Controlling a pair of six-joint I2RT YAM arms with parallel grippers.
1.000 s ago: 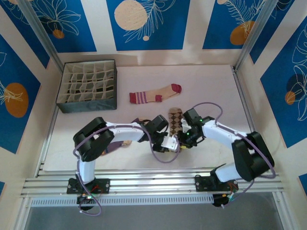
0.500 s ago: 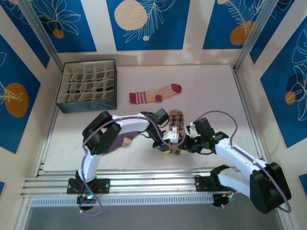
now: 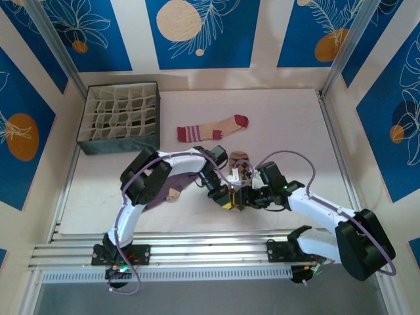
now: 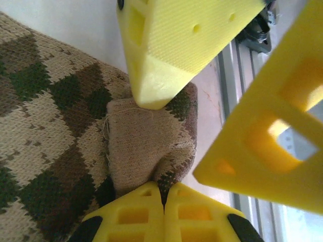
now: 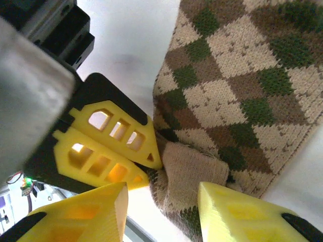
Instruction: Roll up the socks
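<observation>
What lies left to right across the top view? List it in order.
Box → purple sock → left hand → right hand. The striped sock and argyle sock overlap these, so they are left out.

Bright, even light; soft close-ups.

robot lab enclosure, aluminium rails, blue printed wall panels
</observation>
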